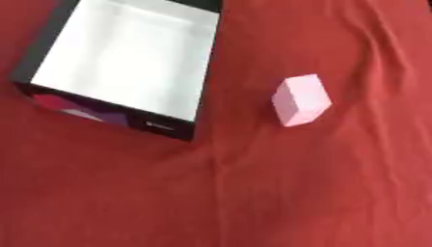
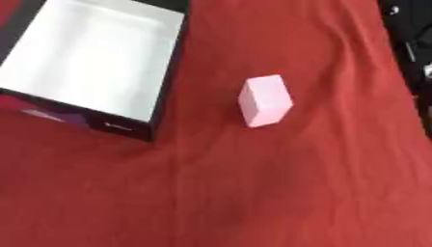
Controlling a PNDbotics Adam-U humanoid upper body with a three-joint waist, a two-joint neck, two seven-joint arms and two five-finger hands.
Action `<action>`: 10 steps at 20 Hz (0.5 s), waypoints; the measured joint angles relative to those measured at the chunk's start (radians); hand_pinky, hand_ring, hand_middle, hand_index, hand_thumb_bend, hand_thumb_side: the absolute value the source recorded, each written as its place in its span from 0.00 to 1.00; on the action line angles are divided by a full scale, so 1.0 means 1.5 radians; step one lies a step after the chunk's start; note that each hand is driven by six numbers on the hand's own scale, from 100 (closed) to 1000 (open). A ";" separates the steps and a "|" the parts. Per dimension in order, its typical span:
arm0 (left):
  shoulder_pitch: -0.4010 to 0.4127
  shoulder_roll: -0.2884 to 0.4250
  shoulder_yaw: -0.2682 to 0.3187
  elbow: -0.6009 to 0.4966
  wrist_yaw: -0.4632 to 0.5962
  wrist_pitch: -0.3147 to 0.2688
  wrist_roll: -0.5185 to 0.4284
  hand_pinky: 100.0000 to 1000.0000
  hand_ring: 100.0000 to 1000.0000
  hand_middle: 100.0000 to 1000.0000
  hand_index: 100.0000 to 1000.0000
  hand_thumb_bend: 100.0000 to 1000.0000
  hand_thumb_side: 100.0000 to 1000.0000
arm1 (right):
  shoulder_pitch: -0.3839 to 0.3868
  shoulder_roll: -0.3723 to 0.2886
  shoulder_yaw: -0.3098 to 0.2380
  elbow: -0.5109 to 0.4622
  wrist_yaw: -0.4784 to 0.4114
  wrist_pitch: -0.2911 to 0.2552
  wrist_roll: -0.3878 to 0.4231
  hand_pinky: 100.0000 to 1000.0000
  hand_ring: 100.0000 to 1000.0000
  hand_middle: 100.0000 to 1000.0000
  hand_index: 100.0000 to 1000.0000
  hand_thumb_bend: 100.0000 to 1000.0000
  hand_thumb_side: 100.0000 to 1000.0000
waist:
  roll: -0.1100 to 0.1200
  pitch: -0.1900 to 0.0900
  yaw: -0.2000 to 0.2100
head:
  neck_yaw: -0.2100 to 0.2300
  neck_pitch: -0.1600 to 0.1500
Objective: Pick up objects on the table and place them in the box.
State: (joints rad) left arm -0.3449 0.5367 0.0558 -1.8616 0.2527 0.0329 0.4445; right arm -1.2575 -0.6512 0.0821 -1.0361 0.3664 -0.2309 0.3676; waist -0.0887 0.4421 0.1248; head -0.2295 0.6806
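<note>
Pink block [image 1: 301,100] lies on the red-clothed table [image 1: 320,193], just right of the open box [image 1: 182,126]. It appears light, rigid, smooth-faced; best gripped across opposite flat sides. Neither hand is visible; their state cannot be told.

A wrinkled red cloth [image 1: 295,193] covers the table from near edge to far. At the far right, beyond the cloth's edge, lies a dark area [image 2: 413,43] with blurred shapes.

I count one box [image 1: 111,117], open, white inside; one pink block [image 1: 301,100] beside it; one red cloth [image 1: 278,193] under both; some blurred dark shapes at the far right
</note>
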 measured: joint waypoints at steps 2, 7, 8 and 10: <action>0.010 0.013 0.008 -0.014 -0.004 0.001 0.012 0.81 0.65 0.73 0.77 0.75 0.59 | -0.012 0.031 0.005 0.000 0.006 0.004 0.000 0.83 0.66 0.45 0.59 0.23 0.00 | 0.000 0.000 0.004 | -0.008 0.002; 0.043 0.042 0.031 -0.050 -0.006 -0.003 0.044 0.81 0.65 0.73 0.77 0.74 0.60 | -0.031 0.125 0.025 -0.004 0.022 0.009 0.002 0.83 0.66 0.45 0.59 0.22 0.00 | 0.007 0.000 0.016 | -0.033 0.008; 0.049 0.047 0.036 -0.056 -0.006 -0.005 0.051 0.81 0.65 0.74 0.77 0.74 0.60 | -0.031 0.144 0.030 -0.008 0.026 0.009 0.003 0.83 0.66 0.45 0.59 0.22 0.00 | 0.008 0.000 0.019 | -0.038 0.010; 0.060 0.056 0.047 -0.067 -0.005 -0.009 0.066 0.81 0.66 0.74 0.77 0.74 0.60 | -0.030 0.182 0.042 -0.020 0.035 0.009 0.006 0.83 0.65 0.45 0.59 0.22 0.00 | 0.010 0.000 0.025 | -0.050 0.013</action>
State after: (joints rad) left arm -0.2550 0.6208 0.1258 -1.9626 0.2452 0.0200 0.5440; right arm -1.3027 -0.3785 0.1445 -1.0656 0.4192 -0.2174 0.3772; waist -0.0732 0.4421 0.1620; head -0.3044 0.7005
